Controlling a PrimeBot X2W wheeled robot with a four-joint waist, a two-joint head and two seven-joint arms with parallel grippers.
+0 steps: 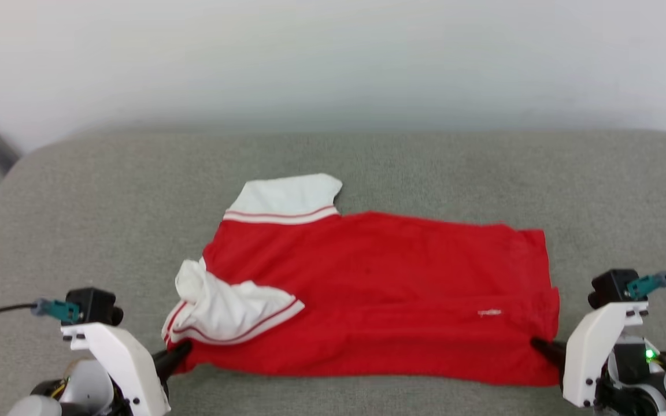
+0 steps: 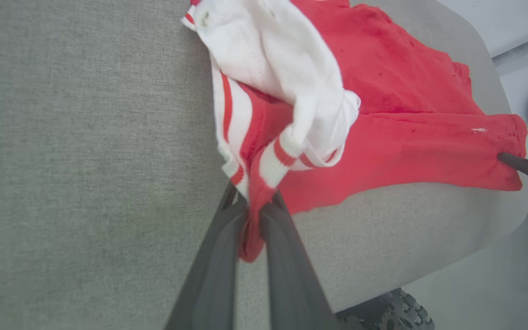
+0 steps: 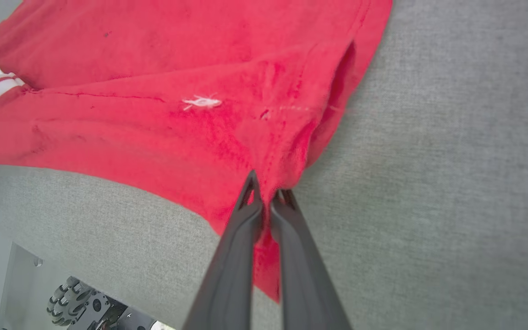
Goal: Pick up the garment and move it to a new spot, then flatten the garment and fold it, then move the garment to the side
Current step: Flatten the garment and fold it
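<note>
The garment (image 1: 379,289), a red T-shirt with white striped sleeves, lies spread sideways on the grey table (image 1: 367,167), plain red side up; its print is hidden. One white sleeve (image 1: 284,199) sticks out at the back left, the other (image 1: 229,312) is crumpled on the near left. My left gripper (image 1: 180,352) is shut on the garment's near left corner (image 2: 255,201). My right gripper (image 1: 541,346) is shut on the near right corner (image 3: 268,190). In the left wrist view the right gripper's fingers (image 2: 527,167) touch the far red corner.
The table's near edge (image 1: 333,398) runs just below the garment, with the robot's wheeled base (image 3: 74,300) under it. Bare grey surface lies behind and to both sides of the shirt. A pale wall (image 1: 333,58) rises behind the table.
</note>
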